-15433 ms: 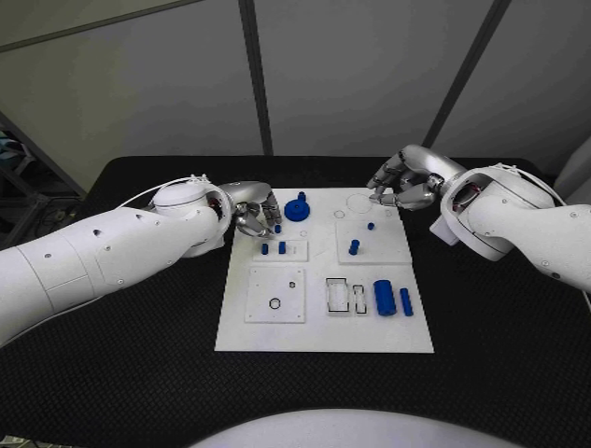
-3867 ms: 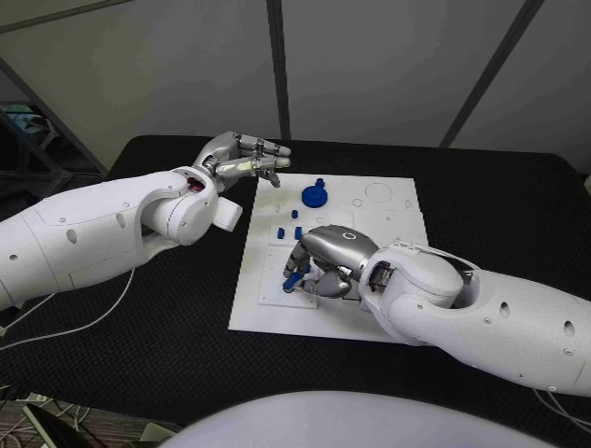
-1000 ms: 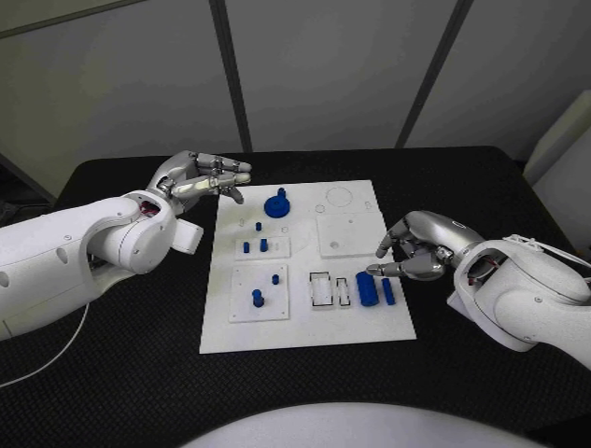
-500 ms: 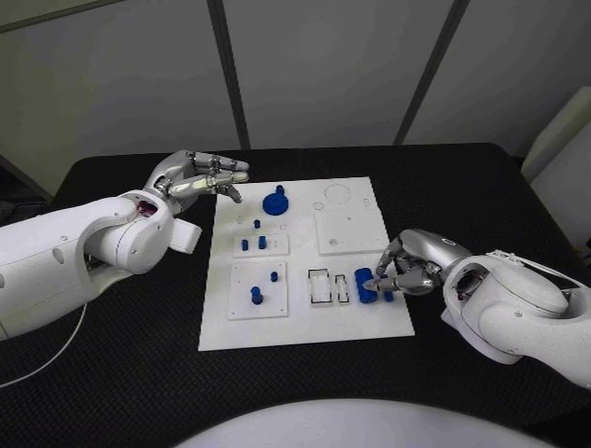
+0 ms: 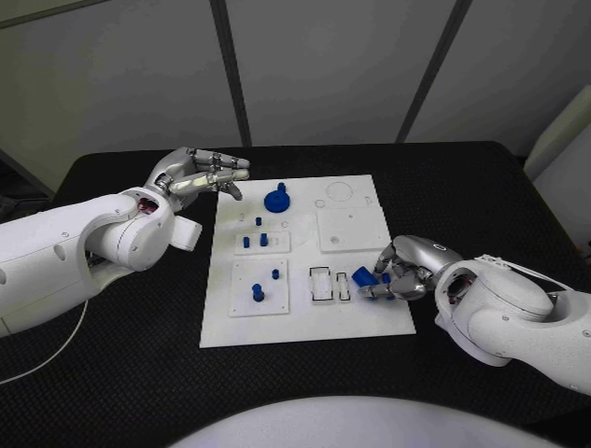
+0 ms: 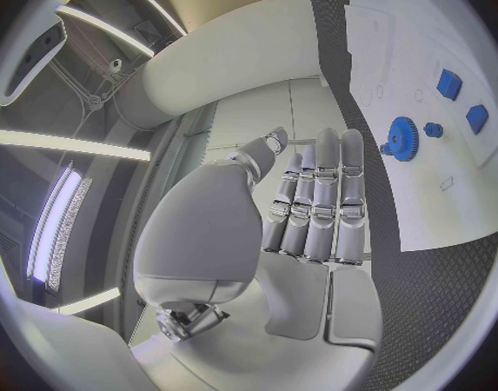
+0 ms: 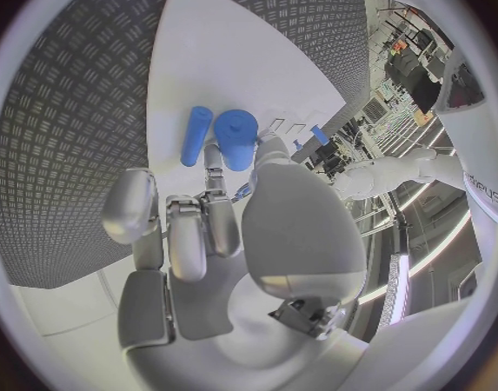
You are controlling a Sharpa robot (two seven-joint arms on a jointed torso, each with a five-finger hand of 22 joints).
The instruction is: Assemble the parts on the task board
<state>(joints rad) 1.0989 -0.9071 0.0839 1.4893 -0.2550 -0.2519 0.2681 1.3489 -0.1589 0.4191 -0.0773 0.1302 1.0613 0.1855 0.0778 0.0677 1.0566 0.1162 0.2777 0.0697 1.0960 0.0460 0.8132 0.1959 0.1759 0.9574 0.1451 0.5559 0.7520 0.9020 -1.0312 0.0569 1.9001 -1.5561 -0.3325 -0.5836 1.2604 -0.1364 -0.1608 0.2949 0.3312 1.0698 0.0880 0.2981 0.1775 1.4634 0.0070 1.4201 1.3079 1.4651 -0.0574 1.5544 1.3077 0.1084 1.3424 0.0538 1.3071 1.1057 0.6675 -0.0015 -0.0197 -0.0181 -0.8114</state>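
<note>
Both arms are glossy white with bulbous rounded shells carrying small dark screw recesses, each ending in a silver segmented robot hand, left [image 5: 197, 174] and right [image 5: 405, 271], with a thin white cable trailing along each arm's outer side.

The task board [image 5: 309, 327] lies in the middle of the worktop [image 5: 511, 187]. The left hand [image 5: 198, 174] hangs past the board's far left corner. The right hand [image 5: 405, 269] sits at the board's near right edge, closing on the thick blue cylinder beside the thin one.
</note>
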